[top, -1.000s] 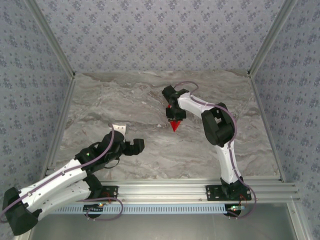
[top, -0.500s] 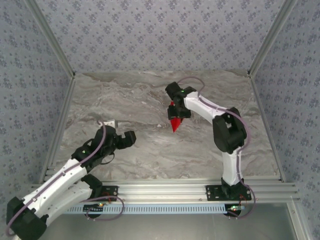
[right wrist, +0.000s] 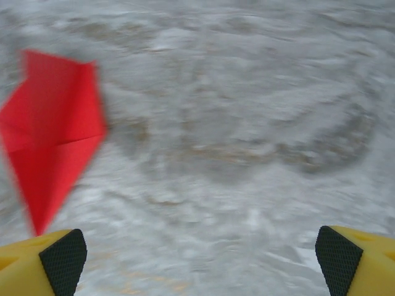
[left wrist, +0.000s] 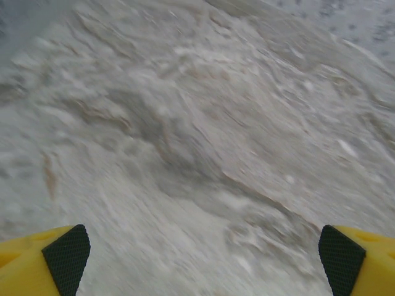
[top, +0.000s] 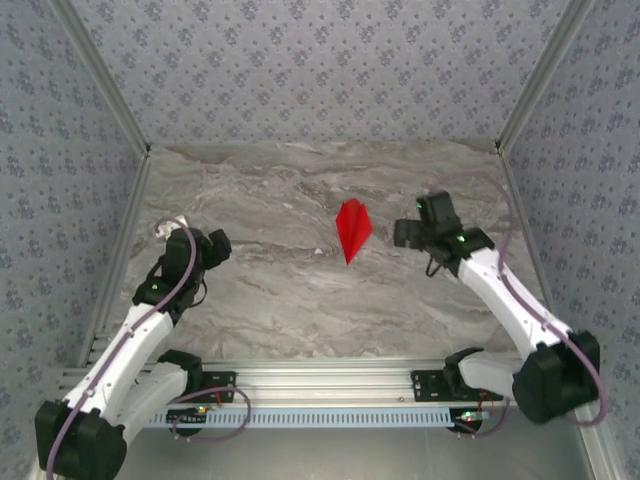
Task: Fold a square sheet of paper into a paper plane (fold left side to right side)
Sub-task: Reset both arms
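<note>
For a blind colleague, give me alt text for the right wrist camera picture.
A bright red, kite-shaped folded paper plane lies on the grey marbled table at the picture's left, beyond the right pincer, its yellow fingers wide open.

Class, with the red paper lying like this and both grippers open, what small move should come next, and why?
Probably draw the right gripper toward its base: the paper plane lies free on the table, already a pointed dart, and neither it nor the left gripper touches it.

creased matt red paper plane (top: 353,228) on a smooth, marble-look table (top: 260,290)
</note>
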### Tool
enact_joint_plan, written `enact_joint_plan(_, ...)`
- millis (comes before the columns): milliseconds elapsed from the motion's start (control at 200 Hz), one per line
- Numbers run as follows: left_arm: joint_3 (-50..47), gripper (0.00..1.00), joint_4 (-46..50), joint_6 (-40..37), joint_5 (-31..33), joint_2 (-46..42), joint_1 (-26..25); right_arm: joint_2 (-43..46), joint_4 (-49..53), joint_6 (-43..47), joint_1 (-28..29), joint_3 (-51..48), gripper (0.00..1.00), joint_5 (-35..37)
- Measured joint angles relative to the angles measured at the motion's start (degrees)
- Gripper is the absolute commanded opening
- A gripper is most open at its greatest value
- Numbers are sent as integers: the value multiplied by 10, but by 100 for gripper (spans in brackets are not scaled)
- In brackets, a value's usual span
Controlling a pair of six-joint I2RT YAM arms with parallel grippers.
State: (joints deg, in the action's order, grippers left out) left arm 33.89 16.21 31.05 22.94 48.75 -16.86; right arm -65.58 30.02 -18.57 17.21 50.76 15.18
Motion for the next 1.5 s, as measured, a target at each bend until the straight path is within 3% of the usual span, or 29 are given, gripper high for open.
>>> enact_joint_plan(150,-74,98,-124,-90,76,32,5,55,-132,46,-85,-149,100,22)
enact_joint_plan(315,-103,98,-198,-167,81,77,40,25,-295,82,-132,-256,100,22)
enact_joint_plan(530,-148,98,-414,-266,11,188,76,-34,-512,138,-149,-327,100,-12)
enact_joint_plan(909,-168,98,-660,-321,-127,376,138,-155,-761,187,-182,-334,100,-103)
enact_joint_plan(1059,-156,98,-655,-318,-149,384,151,-217,-763,191,-187,-317,100,-131)
enact_joint_plan(1249,-114,98,-640,-300,-185,388,188,-218,-762,191,-199,-295,100,-146)
enact_joint_plan(1504,-113,98,-629,-295,-193,388,186,-218,-761,191,-191,-295,100,-145)
